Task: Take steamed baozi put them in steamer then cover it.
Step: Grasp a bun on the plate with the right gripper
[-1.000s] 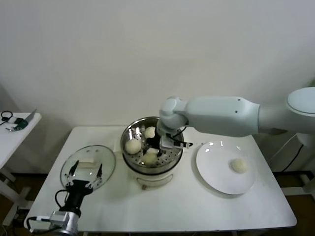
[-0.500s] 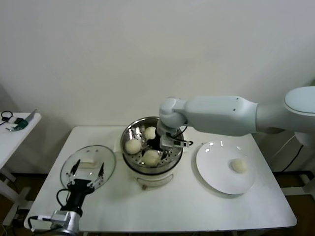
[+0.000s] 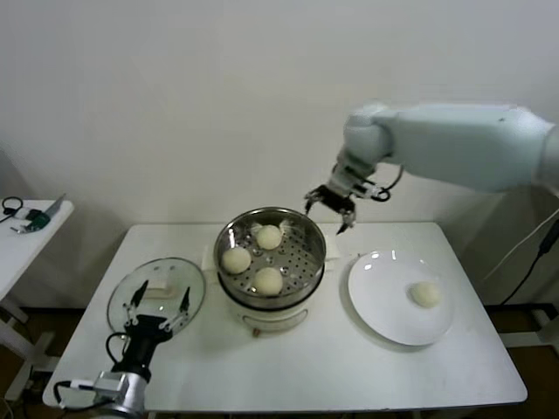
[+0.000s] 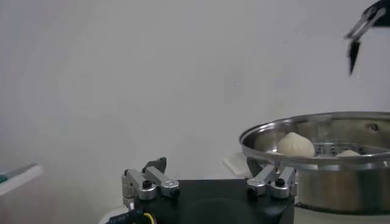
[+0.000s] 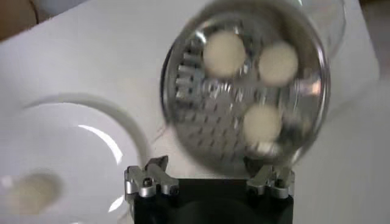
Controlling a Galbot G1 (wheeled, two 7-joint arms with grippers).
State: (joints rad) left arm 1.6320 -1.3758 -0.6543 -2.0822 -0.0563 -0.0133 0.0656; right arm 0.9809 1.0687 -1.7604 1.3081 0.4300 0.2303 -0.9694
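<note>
The left gripper [image 3: 158, 303] hangs spread at the cover's [image 3: 157, 295] near rim. Three baozi [image 3: 269, 281] sit in the steamer [image 3: 271, 258]. The right gripper [image 3: 330, 208], spread and empty, hovers above its far edge. One bun [image 3: 425, 294] lies on the plate [image 3: 384, 305].

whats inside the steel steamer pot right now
Three cream-white round baozi sit on the round shiny steel steamer's perforated tray. Below the tray is hidden.

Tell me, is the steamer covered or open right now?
Open. The steamer shows three baozi on its tray, and the cover lies flat on the table to its left.
</note>
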